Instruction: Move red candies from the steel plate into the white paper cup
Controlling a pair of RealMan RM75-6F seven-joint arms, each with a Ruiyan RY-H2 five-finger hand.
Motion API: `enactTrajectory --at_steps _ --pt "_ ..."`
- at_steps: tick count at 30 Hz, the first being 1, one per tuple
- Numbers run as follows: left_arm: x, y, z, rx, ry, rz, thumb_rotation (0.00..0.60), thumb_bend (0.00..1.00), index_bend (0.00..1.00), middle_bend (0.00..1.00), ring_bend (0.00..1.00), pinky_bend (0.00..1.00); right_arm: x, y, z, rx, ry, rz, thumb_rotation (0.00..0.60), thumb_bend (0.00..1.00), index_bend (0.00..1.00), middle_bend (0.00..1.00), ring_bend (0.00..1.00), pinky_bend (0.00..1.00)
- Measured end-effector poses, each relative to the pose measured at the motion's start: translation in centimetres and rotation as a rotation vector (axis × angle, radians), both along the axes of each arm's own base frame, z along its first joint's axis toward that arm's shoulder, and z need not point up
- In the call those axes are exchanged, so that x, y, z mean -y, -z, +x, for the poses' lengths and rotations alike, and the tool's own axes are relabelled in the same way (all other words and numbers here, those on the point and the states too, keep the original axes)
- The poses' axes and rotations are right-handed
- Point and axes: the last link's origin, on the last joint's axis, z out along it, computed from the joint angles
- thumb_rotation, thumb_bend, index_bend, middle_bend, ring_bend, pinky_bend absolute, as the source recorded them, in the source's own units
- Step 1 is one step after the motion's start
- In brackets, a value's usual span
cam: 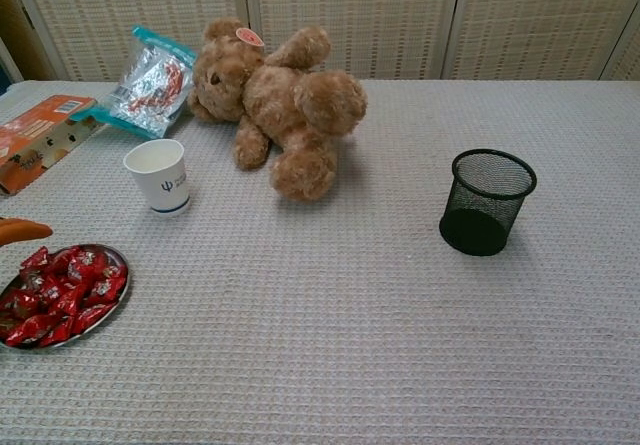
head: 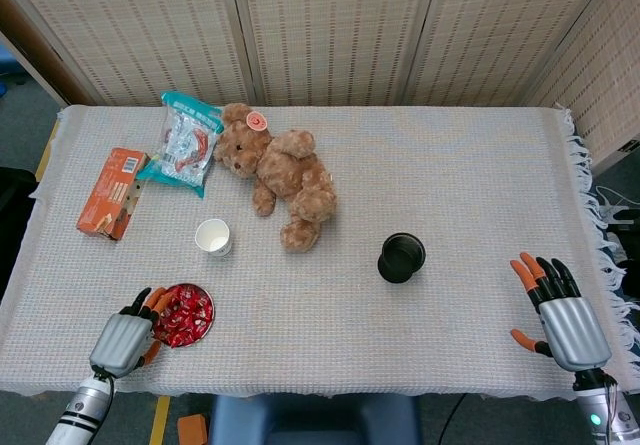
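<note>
Candies (head: 182, 315) lie just beside left robot hand (head: 125, 340).

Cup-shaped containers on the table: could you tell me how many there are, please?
2: the white paper cup stands beyond the steel plate, near the teddy bear; the black mesh cup stands right of centre.
</note>
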Motion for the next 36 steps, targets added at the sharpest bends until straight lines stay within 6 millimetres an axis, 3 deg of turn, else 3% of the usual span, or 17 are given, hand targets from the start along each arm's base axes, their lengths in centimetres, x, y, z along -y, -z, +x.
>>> enactTrajectory --at_steps 15,28,36 --pt "-0.8 2.3 1.7 -0.067 0.038 -0.044 0.600 0.38 0.01 0.04 0.04 0.34 0.1 -0.1 -0.1 -0.001 0.018 0.005 0.600 0.01 0.00 0.00 0.00 0.00" --pt "-1.9 3.4 1.7 -0.105 0.029 -0.058 0.600 0.38 0.09 0.06 0.06 0.41 0.2 -0.3 -0.2 0.000 0.026 -0.002 0.600 0.01 0.00 0.00 0.00 0.00" --pt "-2.2 3.6 1.7 -0.114 0.044 -0.037 0.600 0.38 0.23 0.15 0.17 0.54 0.2 -0.3 -0.2 0.000 0.028 -0.002 0.600 0.01 0.00 0.00 0.00 0.00"
